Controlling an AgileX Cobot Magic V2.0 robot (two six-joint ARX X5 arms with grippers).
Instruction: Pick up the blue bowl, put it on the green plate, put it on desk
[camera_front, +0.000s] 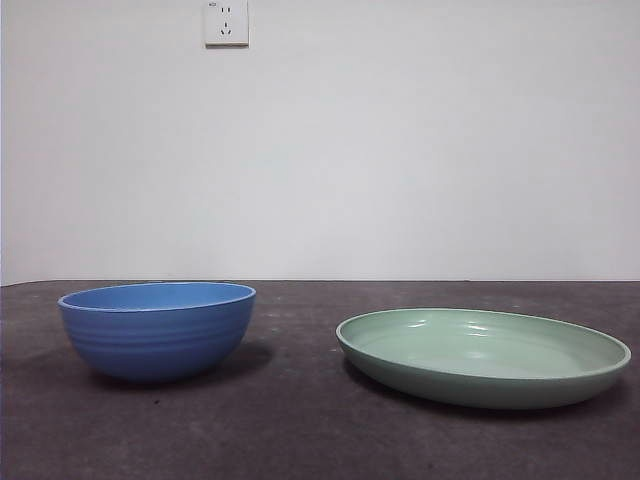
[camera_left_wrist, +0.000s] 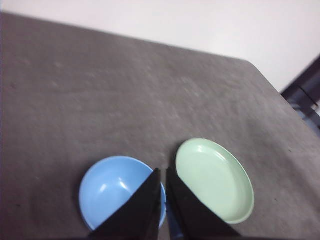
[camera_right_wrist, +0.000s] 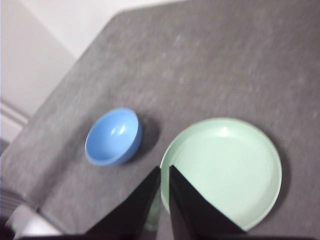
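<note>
The blue bowl (camera_front: 157, 329) sits upright and empty on the desk (camera_front: 300, 430); from the front camera you find it at about 8 o'clock from the middle of the tabletop. You can see faint ridges circling its outer wall. Beside it, toward 3 o'clock and with a clear strip of desk between them, lies the green plate (camera_front: 484, 356), wide and shallow, also empty, flat on the surface. The two dishes do not touch.

Above them, your left gripper (camera_left_wrist: 163, 172) hangs high over the desk, jaws pressed nearly together with only a thin slit between, holding nothing; in its wrist view the jaw tips fall between the bowl (camera_left_wrist: 111, 191) and the plate (camera_left_wrist: 212, 179). Your right gripper (camera_right_wrist: 164, 170) likewise hangs high with its jaws closed to a narrow slit and empty, tips over the left rim of the plate (camera_right_wrist: 225, 170).

Behind the desk you have a plain white wall with a wall socket (camera_front: 226, 22) at 12 o'clock from the bowl.
</note>
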